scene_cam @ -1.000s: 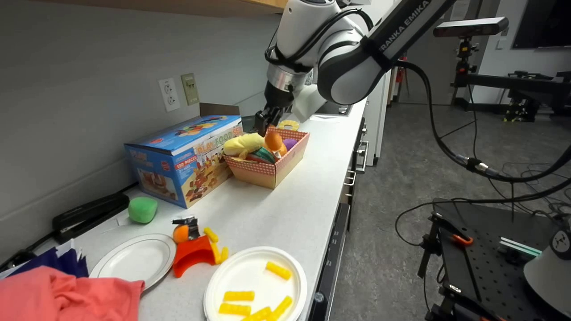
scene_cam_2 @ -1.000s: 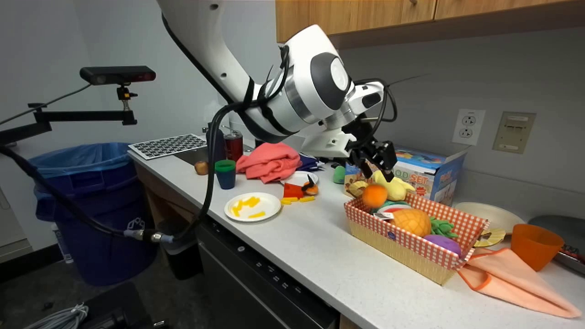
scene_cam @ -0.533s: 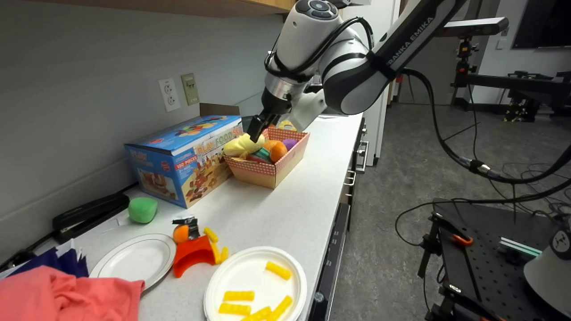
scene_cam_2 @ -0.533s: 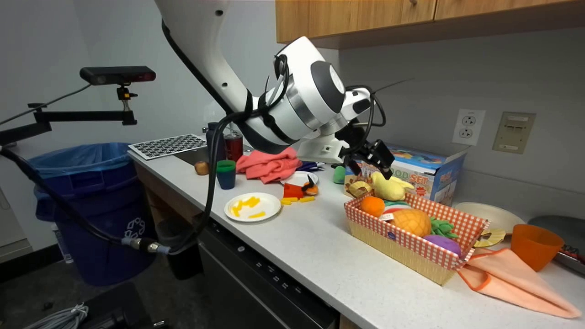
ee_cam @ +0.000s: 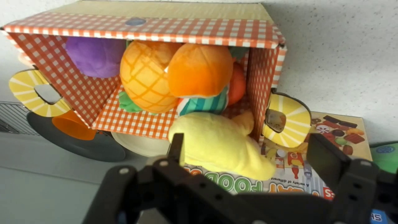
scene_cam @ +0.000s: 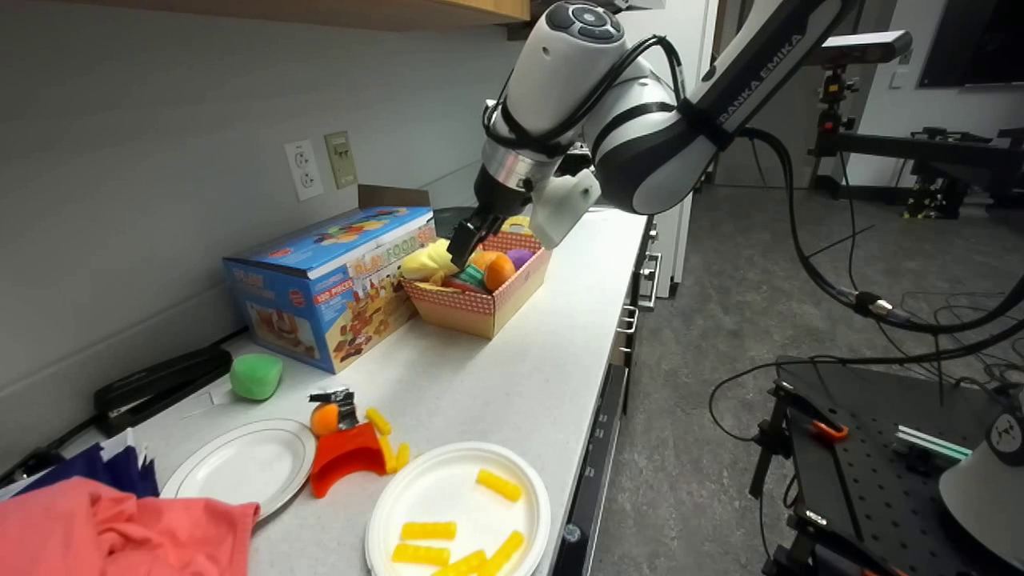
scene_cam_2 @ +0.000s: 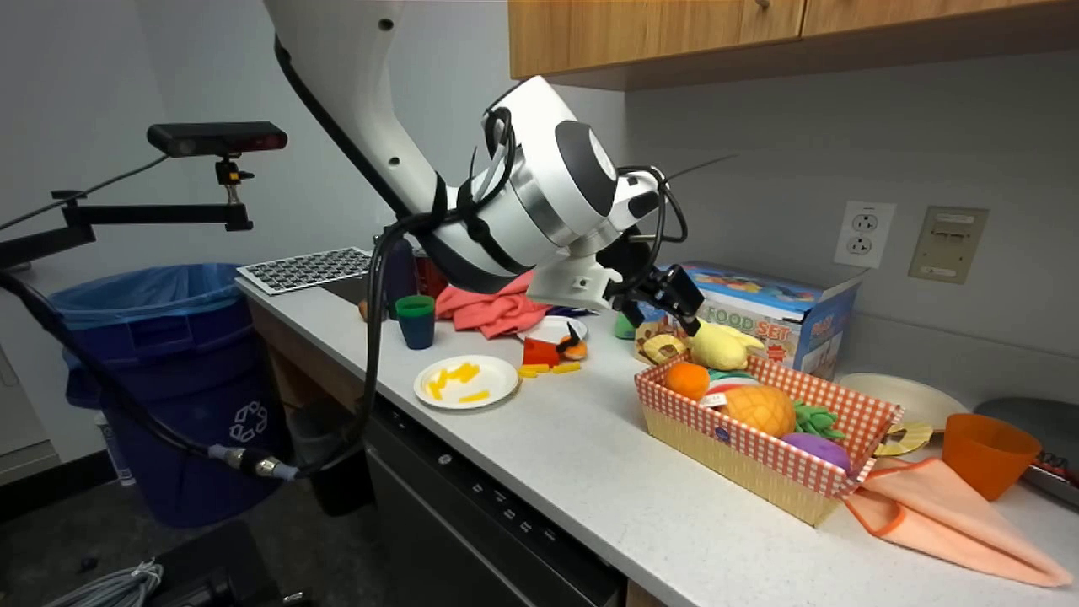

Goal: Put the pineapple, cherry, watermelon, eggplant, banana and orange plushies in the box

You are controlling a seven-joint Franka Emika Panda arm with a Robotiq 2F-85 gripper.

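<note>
hand: spread wide apart by the banana, gripping nothing.
banana: high in a back corner of the box, partly sticking out past the long edge.
orange: near the box's front edge, by the watermelon.
eggplant: in a front corner, next to the pineapple.
red ball: maybe the cherry, low by a short edge.
job now: all six look in, so likely just back away.
good way: rise straight up first, so nothing hooks the banana; if it slips, nudge it inward.
</note>
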